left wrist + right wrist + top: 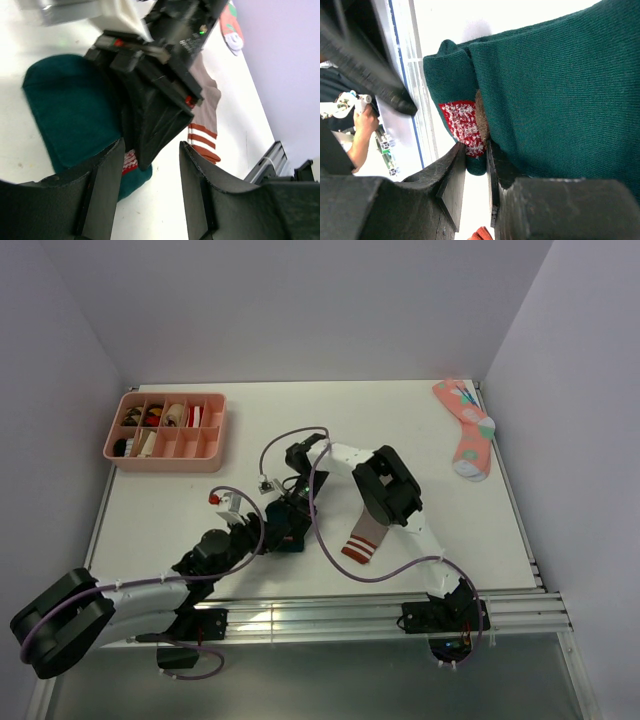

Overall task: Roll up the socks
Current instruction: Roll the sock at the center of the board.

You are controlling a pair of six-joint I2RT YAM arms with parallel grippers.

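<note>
Black fingers (451,190) of the right gripper (476,150) fill the foreground of its wrist view. They are clamped on an edge of the dark green sock (560,90), right at a red-and-white knitted patch (462,125).

From above, the white table (480,530) stretches between pale walls. The left arm (130,595) reaches in from the near left corner. The right arm (390,490) rises from its base at the near right, bends at the elbow and doubles back toward the middle. Both wrists meet at the centre-front of the table.

A pink divided tray (165,464) sits at the far left with small items in its back compartments. A coral-pink sock (468,435) with green and white spots lies at the far right corner, well apart from the work.

The dark green sock lies flat on the table beneath the two grippers and is almost hidden from above. The taupe-brown sock (367,535) lies just to its right, partly under the right arm, with its red-and-white striped cuff (356,551) toward the near edge. Whether the two socks touch cannot be told.

The left gripper (151,144) hangs low over the green sock's edge. Its jaws are about half open to either side of the right gripper's tip and grasp nothing.
</note>
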